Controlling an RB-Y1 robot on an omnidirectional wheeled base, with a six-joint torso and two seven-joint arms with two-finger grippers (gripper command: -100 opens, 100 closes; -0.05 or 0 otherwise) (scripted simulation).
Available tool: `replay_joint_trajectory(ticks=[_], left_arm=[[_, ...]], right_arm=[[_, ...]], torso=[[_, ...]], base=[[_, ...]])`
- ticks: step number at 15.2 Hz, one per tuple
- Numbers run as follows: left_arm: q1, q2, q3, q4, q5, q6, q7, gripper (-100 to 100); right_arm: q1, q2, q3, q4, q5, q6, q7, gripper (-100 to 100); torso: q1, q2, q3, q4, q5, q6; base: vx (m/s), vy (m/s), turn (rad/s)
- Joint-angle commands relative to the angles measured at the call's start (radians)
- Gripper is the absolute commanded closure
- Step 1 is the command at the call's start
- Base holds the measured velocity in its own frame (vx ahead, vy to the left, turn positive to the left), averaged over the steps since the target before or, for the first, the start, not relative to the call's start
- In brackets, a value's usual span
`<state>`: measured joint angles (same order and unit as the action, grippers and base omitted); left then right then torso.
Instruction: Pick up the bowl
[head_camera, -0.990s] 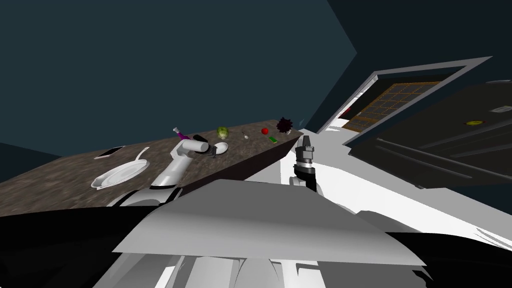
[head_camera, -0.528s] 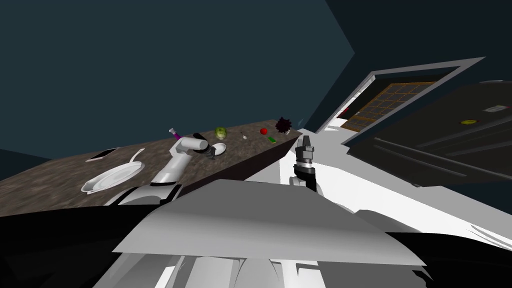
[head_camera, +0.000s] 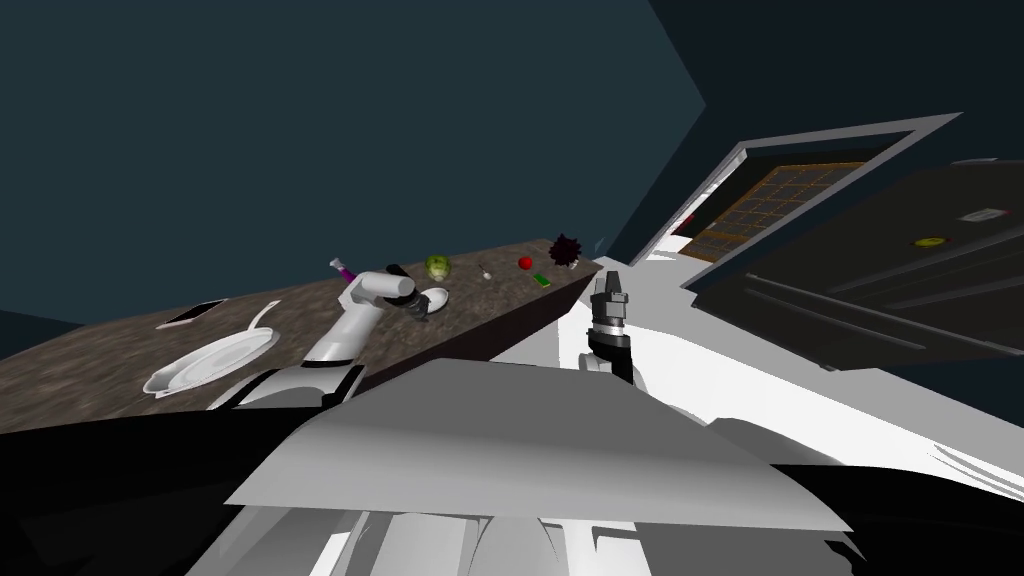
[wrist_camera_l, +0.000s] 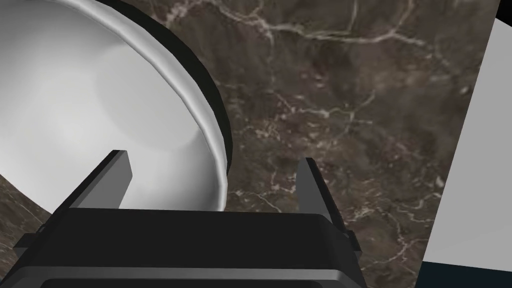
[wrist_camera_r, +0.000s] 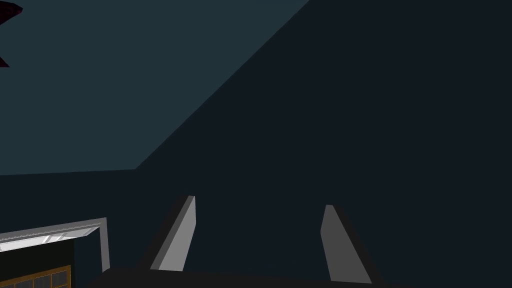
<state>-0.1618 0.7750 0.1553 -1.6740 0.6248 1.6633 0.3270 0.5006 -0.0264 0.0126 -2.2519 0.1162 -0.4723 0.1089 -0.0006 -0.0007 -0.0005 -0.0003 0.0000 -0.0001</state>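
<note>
The white bowl (head_camera: 437, 297) sits on the dark marbled counter (head_camera: 120, 350), just past my left gripper (head_camera: 421, 304). In the left wrist view the bowl (wrist_camera_l: 100, 100) looms large and tilted. My left gripper (wrist_camera_l: 212, 172) is open and straddles its rim: one finger (wrist_camera_l: 111, 176) is inside the bowl, the other (wrist_camera_l: 311, 186) is outside over the marble. Neither finger presses the rim. My right gripper (head_camera: 607, 284) hangs off the counter's right end, and in its wrist view it (wrist_camera_r: 257, 222) is open with nothing between the fingers.
A white pan (head_camera: 208, 361) lies left of my arm, with a flat dark slab (head_camera: 190, 313) behind it. A purple bottle (head_camera: 344, 268), a green lump (head_camera: 438, 266), a red ball (head_camera: 525, 263), a green block (head_camera: 543, 280) and a dark spiky thing (head_camera: 566, 250) stand further along.
The whole head view has drifted, so the pan and other counter things sit further left in the picture. My left hand stays at the bowl. The right arm has not moved.
</note>
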Motion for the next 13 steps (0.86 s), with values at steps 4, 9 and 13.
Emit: replay_joint_trajectory(ticks=[4, 9, 13], left_arm=[[0.005, -0.015, -0.007, 0.035, -0.016, -0.039, -0.013, -100], [0.006, -0.016, -0.007, 0.037, -0.016, -0.044, -0.015, 100], [0.0, -0.002, -0.002, 0.008, -0.003, -0.013, -0.005, 100]], right_arm=[[0.0, 0.0, 0.0, 0.0, 0.0, 0.0, 0.0, 0], [0.0, 0.0, 0.0, 0.0, 0.0, 0.0, 0.0, 0], [0.0, 0.0, 0.0, 0.0, 0.0, 0.0, 0.0, 0]], torso=[[0.002, 0.001, 0.001, 0.0, 0.0, 0.0], [0.001, 0.001, 0.0, 0.0, 0.0, 0.0], [-0.001, 0.001, 0.001, 0.001, -0.001, 0.0]], base=[[-0.002, 0.012, -0.023], [0.0, 0.0, 0.0], [0.002, -0.01, 0.027]])
